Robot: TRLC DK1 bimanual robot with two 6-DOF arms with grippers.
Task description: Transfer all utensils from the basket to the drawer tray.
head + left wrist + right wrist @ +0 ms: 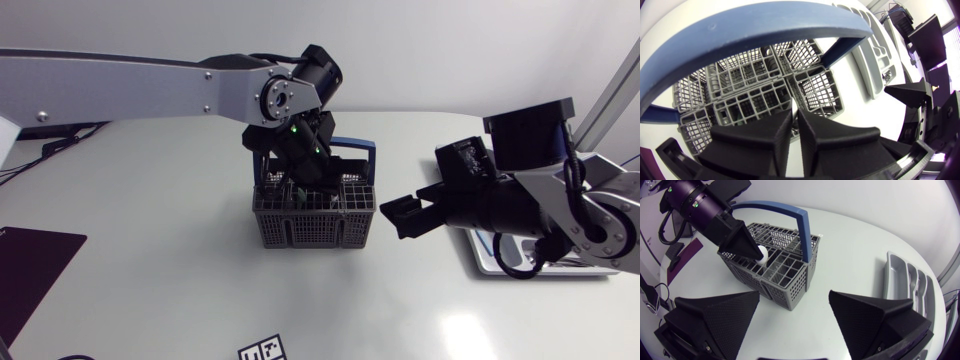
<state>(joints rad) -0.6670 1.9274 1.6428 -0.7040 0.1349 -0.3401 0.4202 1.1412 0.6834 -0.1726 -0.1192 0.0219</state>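
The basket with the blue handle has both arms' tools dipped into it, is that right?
Not quite. Only the left tool is dipped into the basket with the blue handle. The right tool hangs open beside the basket, outside it, as the head view shows.

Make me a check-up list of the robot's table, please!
Surface: glossy white table.
Job's things: grey mesh cutlery basket with blue handle mid-table, a white rounded utensil end inside; grey plastic drawer tray by the right arm, visible slots empty.
Clutter: dark purple mat; black-and-white marker tag.
Grippers: left gripper down in the basket, fingers together, tips at the white end; right gripper open, empty, beside the basket.
Cables: black cable loop on the right arm.
Surroundings: white wall, metal post, dark screens and equipment.
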